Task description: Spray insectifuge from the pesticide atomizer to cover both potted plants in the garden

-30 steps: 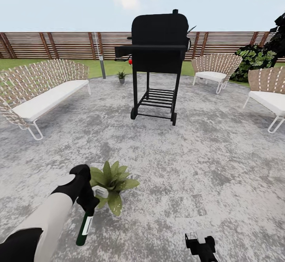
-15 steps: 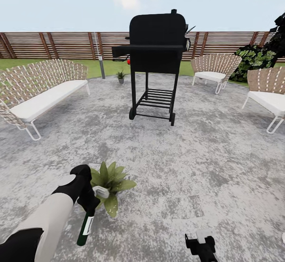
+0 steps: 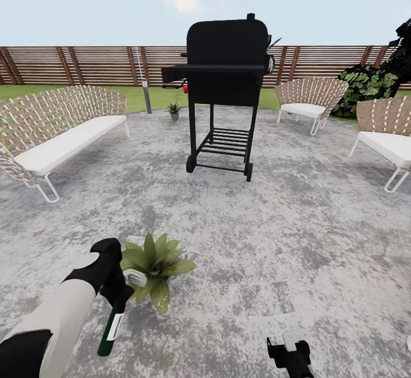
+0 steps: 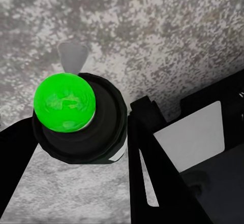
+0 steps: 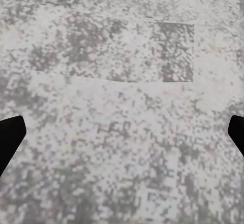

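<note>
the left gripper (image 3: 117, 299) was clamped on the pesticide atomizer (image 3: 109, 330), which hung below it, slim dark body and white label pointing down toward the patio (image 3: 297, 218). in the left wrist view the bottle (image 4: 76, 120) sat between the dark fingers (image 4: 152, 153), its end showing bright green; the nozzle's heading could not be read. against half a second before, with the camera steady, the left arm and bottle had shifted toward the robot and to its left, drawing slightly off the near potted plant (image 3: 153, 264). the broad leaves stood just beside the gripper. judgement: this looked like a re-aim, not spraying; coverage of this plant could not be confirmed.

the right gripper (image 3: 290, 355) was low at the frame's edge, idle; in its wrist view the fingertips (image 5: 10, 137) stood wide apart over bare stone.

the second potted plant (image 3: 174, 108) stood far off at the patio's rim by the lawn, just left of the black grill (image 3: 225, 89). the path there looked open: the bench (image 3: 57, 138) kept to the left, the chairs (image 3: 311, 101) to the right. the grill's legs and side shelf were the nearest obstruction, and the fence (image 3: 85, 64) closed the yard behind.
</note>
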You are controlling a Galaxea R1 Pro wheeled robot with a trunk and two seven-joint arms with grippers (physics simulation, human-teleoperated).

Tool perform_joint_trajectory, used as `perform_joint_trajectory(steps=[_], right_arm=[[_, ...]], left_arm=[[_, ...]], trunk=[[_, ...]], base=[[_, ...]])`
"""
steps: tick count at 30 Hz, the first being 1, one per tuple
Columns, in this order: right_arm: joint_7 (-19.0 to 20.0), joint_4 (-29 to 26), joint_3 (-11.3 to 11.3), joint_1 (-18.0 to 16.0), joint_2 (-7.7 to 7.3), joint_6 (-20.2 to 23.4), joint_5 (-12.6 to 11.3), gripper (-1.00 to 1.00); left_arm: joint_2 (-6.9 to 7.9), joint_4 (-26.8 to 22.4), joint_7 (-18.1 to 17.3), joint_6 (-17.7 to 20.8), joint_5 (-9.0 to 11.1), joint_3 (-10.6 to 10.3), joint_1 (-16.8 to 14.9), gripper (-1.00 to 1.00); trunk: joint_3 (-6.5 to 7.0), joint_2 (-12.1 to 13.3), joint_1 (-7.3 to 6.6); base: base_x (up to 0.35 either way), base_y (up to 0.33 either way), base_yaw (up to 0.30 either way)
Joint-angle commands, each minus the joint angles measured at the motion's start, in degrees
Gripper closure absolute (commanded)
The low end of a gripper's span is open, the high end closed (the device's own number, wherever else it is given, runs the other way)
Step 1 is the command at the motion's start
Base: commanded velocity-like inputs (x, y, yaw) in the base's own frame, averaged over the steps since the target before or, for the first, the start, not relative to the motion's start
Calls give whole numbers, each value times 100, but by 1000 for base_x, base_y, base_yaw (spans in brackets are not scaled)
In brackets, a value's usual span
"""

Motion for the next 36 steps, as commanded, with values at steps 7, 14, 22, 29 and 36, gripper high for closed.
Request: perform_joint_trajectory(steps=[7, 14, 22, 29, 36], right_arm=[[-49, 3, 47, -3, -3, -10, 7, -100], [-49, 3, 47, -3, -3, -10, 7, -100], [-49, 5, 47, -3, -3, -10, 7, -100], [-49, 12, 47, -3, -11, -10, 8, -100], [-49, 4, 44, -3, -3, -10, -10, -100]], left_arm=[[-9, -7, -54, 62, -59, 25, -6, 100], [-46, 47, -154, 15, -55, -6, -30, 100], [-34, 84, -417, -172, -141, -297, -98, 100], [-2, 76, -417, -204, -145, -363, -100, 100], [-27, 55, -417, -190, -146, -362, -106, 100]], trunk=[[-5, -2, -1], [-5, -2, -1], [-5, -2, -1], [-5, -2, -1], [-5, -2, -1]], base=[[0, 210, -153], [-36, 190, -145], [-2, 5, -2], [0, 0, 0], [-208, 115, -41]])
